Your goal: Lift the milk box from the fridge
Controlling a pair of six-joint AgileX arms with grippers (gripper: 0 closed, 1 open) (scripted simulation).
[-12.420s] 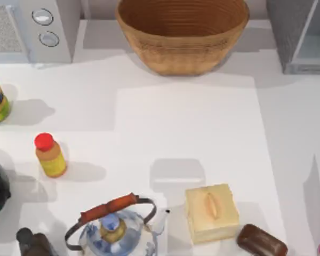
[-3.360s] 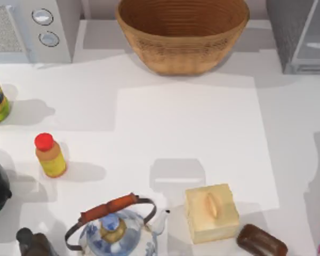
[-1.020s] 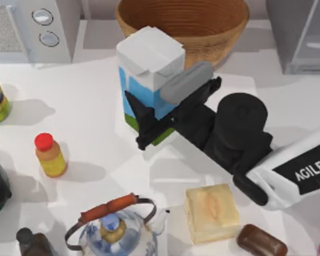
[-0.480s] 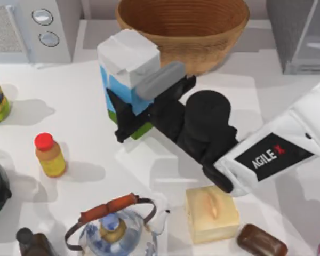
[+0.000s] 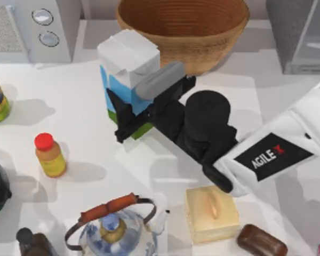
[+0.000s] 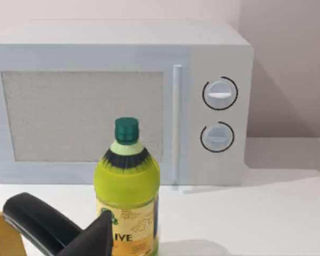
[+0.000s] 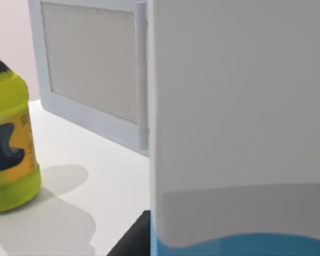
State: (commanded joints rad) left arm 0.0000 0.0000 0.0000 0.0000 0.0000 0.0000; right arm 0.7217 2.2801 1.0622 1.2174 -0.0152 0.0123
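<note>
A: What is sitting around the surface (image 5: 85,90), going from the biggest thing down?

B: The fridge (image 5: 304,34) is standing at the far right corner, the microwave (image 5: 32,29) at the far left, and the woven basket (image 5: 182,32) between them at the far edge. Nearer are the kettle (image 5: 114,229), the cream box (image 5: 211,212) and the red-capped bottle (image 5: 49,156).

A: And the milk box?

B: The milk box (image 5: 129,72) is hanging upright, well left of the fridge and just left of the basket, and judging by its shadow it is being held above the surface. Its long axis is running vertically.

A: Which arm is carrying it?

B: The right arm, reaching in from the right. The right end effector (image 5: 144,109) is clamping the carton's lower body from the near-right side, one finger on each side face. From the right wrist, the carton (image 7: 240,122) is looming close.

A: The left arm?

B: The left end effector (image 6: 53,232) is parked at the left by the green bottle (image 6: 127,186); whether its fingers are apart is unclear.

A: So the lift?

B: It appears essentially done.
</note>
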